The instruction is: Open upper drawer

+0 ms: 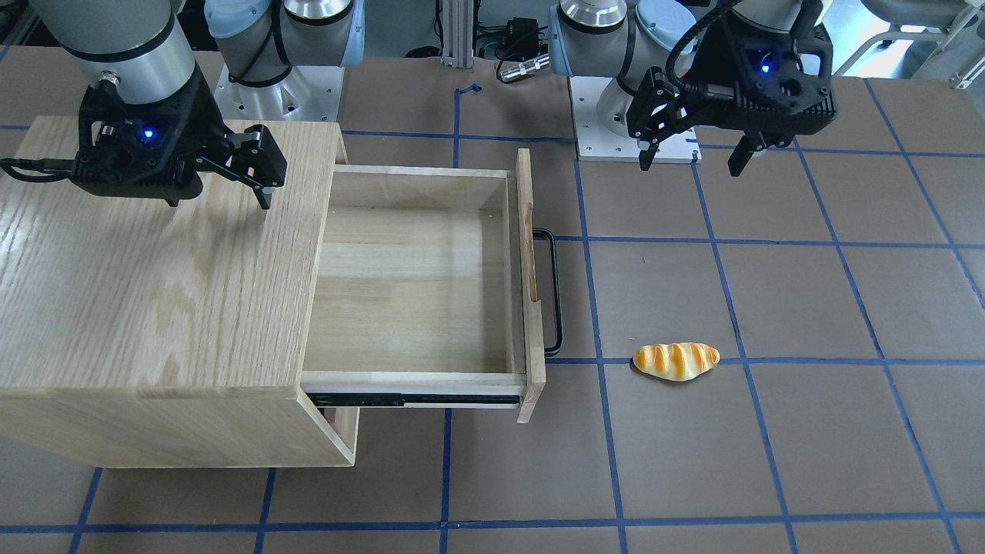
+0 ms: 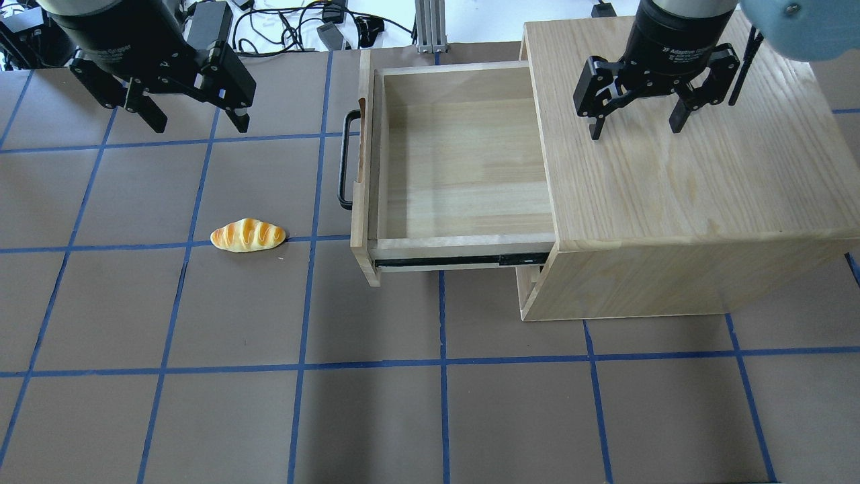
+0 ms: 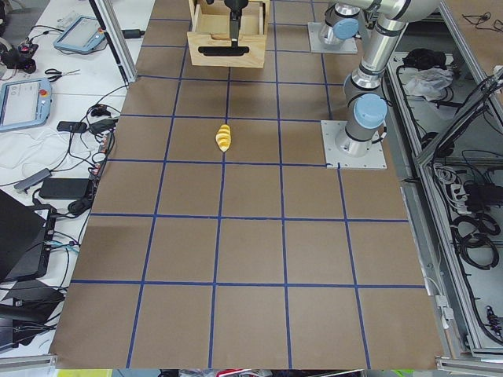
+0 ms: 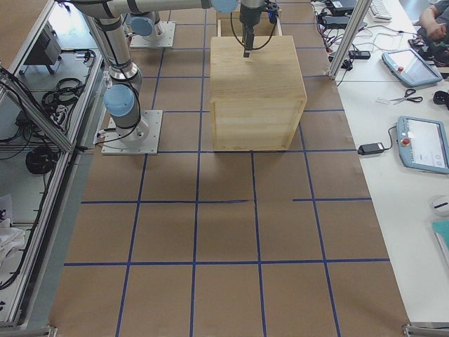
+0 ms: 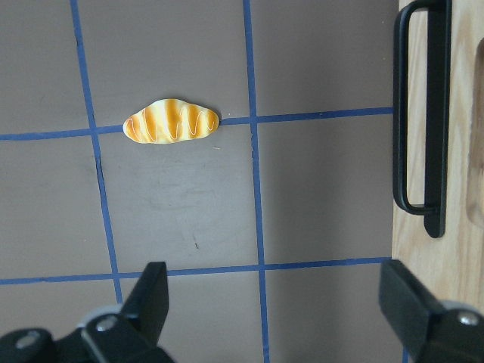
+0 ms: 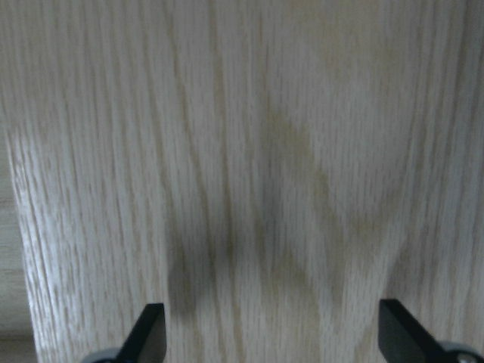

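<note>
The upper drawer (image 2: 463, 161) is a shallow light-wood box that stands pulled far out of the oak cabinet (image 2: 692, 181). It is empty inside (image 1: 408, 285). Its black bar handle (image 2: 345, 160) faces the table's middle and also shows in the left wrist view (image 5: 423, 121). My left gripper (image 2: 199, 128) is open and empty. It hangs above the table, apart from the handle, near the left arm's base (image 1: 691, 168). My right gripper (image 2: 635, 131) is open and empty just above the cabinet's top (image 1: 219, 204), and the right wrist view shows only oak grain (image 6: 265, 151).
A toy bread roll (image 2: 247, 236) lies on the brown mat in front of the drawer's handle, on a blue tape line (image 5: 172, 122). The arms' base plates (image 1: 639, 142) stand at the robot's side of the table. Operator tablets lie beyond the table's opposite side.
</note>
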Robot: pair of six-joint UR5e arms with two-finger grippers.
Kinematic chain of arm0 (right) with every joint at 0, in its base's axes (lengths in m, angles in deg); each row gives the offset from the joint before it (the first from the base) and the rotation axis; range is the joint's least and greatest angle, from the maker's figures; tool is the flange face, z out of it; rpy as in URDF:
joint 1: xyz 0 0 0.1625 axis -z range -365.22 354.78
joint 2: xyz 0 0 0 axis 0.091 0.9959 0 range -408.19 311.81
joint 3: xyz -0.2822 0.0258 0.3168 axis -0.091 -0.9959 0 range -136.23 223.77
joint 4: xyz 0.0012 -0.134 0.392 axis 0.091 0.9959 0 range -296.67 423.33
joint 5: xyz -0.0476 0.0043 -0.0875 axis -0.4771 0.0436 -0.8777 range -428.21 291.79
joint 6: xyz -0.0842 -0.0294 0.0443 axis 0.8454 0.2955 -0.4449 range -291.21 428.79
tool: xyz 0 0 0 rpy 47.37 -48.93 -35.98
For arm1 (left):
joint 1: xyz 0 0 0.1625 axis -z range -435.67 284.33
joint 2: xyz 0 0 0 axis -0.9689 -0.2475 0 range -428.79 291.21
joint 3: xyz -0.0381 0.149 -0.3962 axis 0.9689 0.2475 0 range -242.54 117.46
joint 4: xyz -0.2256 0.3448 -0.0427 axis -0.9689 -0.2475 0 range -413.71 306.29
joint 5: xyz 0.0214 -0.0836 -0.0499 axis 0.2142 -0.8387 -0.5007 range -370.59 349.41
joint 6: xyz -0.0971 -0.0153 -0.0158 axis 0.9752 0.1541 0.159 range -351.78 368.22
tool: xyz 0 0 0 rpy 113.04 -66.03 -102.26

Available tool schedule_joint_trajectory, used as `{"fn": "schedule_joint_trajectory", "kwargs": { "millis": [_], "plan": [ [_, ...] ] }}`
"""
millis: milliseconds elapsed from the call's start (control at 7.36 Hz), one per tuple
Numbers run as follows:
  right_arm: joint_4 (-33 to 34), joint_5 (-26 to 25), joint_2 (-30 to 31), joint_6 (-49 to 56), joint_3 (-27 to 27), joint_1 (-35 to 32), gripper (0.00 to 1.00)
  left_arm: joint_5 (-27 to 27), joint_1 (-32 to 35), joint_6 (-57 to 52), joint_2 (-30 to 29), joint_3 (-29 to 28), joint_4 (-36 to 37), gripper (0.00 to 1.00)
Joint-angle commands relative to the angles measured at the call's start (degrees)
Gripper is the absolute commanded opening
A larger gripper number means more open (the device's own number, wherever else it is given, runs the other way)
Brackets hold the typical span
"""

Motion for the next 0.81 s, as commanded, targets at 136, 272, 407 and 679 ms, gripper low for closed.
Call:
{"fn": "schedule_joint_trajectory", "kwargs": {
  "millis": [136, 272, 407, 679],
  "plan": [
    [0.00, 0.00, 0.00, -0.02, 0.00, -0.04, 1.00, 0.02, 0.00, 0.00, -0.27, 0.25, 0.00, 1.00],
    [0.00, 0.00, 0.00, -0.02, 0.00, -0.04, 1.00, 0.02, 0.00, 0.00, 0.08, 0.60, 0.00, 1.00],
    [0.00, 0.00, 0.00, -0.02, 0.00, -0.04, 1.00, 0.02, 0.00, 0.00, -0.18, 0.60, 0.00, 1.00],
    [0.00, 0.00, 0.00, 0.06, 0.00, -0.04, 1.00, 0.02, 0.00, 0.00, -0.09, 0.60, 0.00, 1.00]
  ]
}}
